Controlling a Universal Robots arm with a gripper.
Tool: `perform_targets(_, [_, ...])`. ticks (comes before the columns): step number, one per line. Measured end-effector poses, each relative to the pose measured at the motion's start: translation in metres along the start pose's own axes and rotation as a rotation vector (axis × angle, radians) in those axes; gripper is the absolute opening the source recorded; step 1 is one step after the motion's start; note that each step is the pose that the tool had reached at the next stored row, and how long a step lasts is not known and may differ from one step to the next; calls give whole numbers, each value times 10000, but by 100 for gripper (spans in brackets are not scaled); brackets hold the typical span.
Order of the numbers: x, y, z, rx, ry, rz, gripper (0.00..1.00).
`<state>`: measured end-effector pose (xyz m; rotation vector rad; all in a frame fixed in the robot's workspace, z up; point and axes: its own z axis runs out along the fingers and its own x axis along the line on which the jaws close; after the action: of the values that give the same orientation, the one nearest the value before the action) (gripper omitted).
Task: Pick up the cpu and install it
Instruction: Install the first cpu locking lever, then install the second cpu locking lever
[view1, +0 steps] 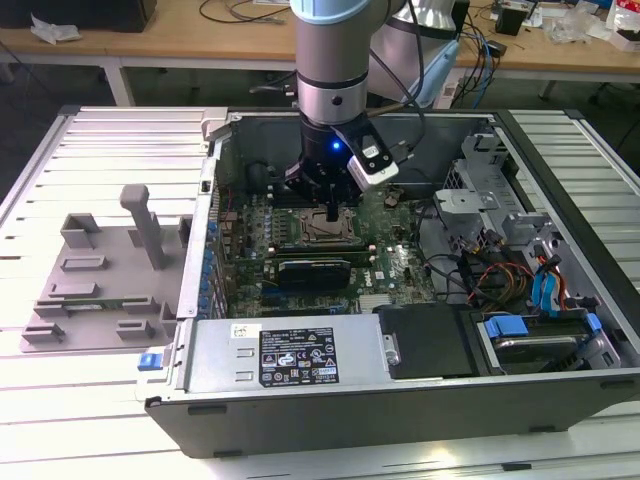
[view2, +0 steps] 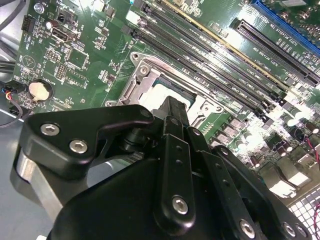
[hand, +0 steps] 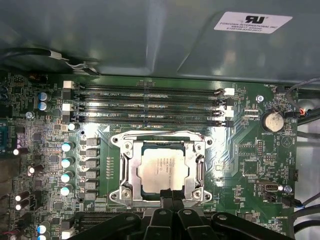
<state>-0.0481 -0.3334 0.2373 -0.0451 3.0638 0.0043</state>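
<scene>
While arm stands vertical, gripper (view1: 333, 212) hovers over seated cpu (hand: 162, 169).

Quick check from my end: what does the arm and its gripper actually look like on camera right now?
The arm is a thick cylinder, light grey with a pale blue band and a silver wrist section. A small silver-and-black camera block is strapped beside the wrist, with black cables trailing off and a blue light glowing. The gripper is matt black, built of jointed metal links fastened with silver screws.
</scene>
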Motion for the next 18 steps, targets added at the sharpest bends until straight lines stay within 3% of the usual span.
perform_targets(10, [0,-1,0,1,8,5,11])
perform_targets(15, [-7,-1,-87,0,7,4,11])
perform_targets(18, [-4,-105,-88,2,8,5,11])
